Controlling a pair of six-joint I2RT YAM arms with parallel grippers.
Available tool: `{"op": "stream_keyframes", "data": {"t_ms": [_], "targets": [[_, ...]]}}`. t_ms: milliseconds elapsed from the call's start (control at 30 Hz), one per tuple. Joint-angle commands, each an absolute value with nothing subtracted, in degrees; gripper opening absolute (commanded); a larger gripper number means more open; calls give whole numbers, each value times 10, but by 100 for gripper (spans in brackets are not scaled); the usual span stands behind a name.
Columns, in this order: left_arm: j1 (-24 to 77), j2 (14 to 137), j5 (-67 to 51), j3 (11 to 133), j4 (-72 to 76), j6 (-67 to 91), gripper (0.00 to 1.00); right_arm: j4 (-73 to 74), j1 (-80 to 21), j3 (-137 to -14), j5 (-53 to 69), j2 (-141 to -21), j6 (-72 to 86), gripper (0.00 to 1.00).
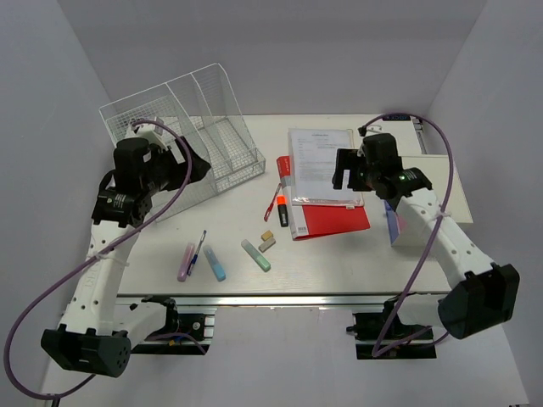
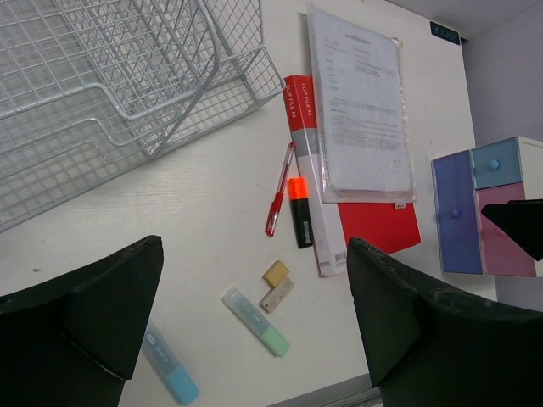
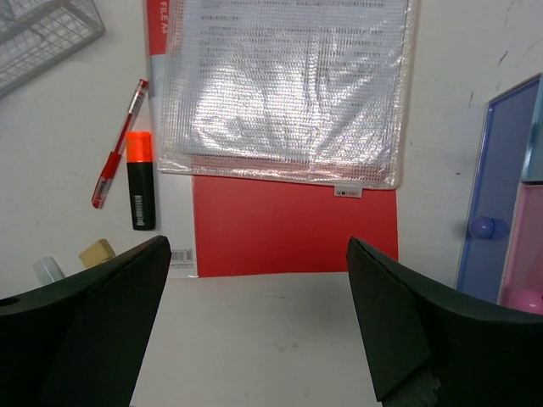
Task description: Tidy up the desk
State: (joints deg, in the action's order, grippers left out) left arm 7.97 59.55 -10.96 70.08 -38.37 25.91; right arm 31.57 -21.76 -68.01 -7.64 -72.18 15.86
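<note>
From the top external camera we look down from above and behind the arm bases onto the whole desk [image 1: 339, 254], front edge lowest. Our left wrist camera sits near the left edge, slanting toward the right edge past the left fingers [image 2: 93, 314]. Our right wrist camera hangs closer, facing down at a slant between the right fingers [image 3: 85, 331]. All three share the red folder [image 1: 335, 219] and orange highlighter [image 1: 282, 212].

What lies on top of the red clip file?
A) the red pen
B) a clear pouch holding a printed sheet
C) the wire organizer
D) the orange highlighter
B: the clear pouch covers most of the red clip file; the red pen and orange highlighter lie beside it on the desk.
</note>
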Motion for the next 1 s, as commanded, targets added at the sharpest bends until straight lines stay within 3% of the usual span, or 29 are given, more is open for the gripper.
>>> {"op": "stream_keyframes", "data": {"t_ms": [0, 233, 433, 700, 967], "targets": [[78, 613, -117, 697, -361, 258, 98, 316, -217, -716, -86, -753, 154, 90], [90, 707, -144, 734, -331, 294, 98, 345, -196, -799, -97, -887, 178, 89], [212, 823, -67, 802, -301, 285, 98, 374, -161, -897, -88, -1009, 173, 89], [234, 989, -147, 868, -263, 270, 98, 372, -141, -1007, -140, -1172, 153, 89], [248, 1025, -169, 899, -286, 254, 98, 374, -119, -1104, -187, -1287, 163, 85]]}}
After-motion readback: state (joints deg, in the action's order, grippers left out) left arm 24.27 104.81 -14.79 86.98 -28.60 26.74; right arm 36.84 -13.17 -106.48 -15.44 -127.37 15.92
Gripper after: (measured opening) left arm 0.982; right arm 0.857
